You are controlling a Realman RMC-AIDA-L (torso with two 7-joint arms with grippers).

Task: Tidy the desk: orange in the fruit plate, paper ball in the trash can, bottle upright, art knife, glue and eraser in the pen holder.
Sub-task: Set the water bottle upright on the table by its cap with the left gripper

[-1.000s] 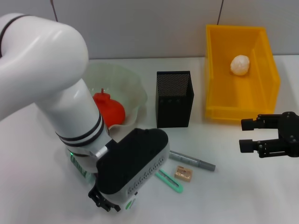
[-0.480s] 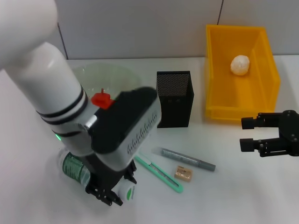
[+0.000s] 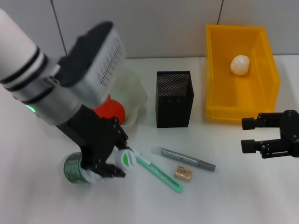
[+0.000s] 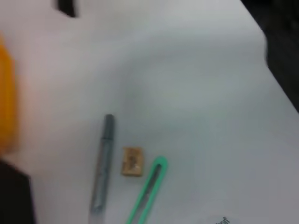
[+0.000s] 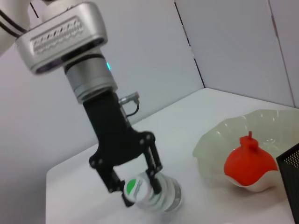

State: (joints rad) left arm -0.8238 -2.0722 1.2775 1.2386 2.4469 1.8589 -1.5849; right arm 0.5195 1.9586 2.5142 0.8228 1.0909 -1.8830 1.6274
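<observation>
My left gripper [image 3: 117, 161] is shut on the neck end of the bottle [image 3: 74, 169], which leans at a tilt with its green-marked white cap toward the art knife [image 3: 161, 173]. The right wrist view shows the same grip: left gripper [image 5: 138, 189], bottle [image 5: 163, 198]. The orange [image 3: 111, 111] lies in the fruit plate [image 3: 134, 91]. The paper ball [image 3: 240, 64] sits in the trash can [image 3: 261, 88]. Glue [image 3: 187, 158], eraser [image 3: 183, 173] and knife lie on the table in front of the pen holder [image 3: 174, 99]. My right gripper [image 3: 245, 135] hovers open, right of them.
The left wrist view shows the glue [image 4: 103, 168], eraser [image 4: 132, 161] and art knife [image 4: 149, 191] lying close together on the white table. The left forearm covers part of the fruit plate. A grey wall runs behind the desk.
The left arm has swung up and back, uncovering the orange. The bottle's cap end has moved away from the table's front edge, still in the left gripper. The right arm has not moved.
</observation>
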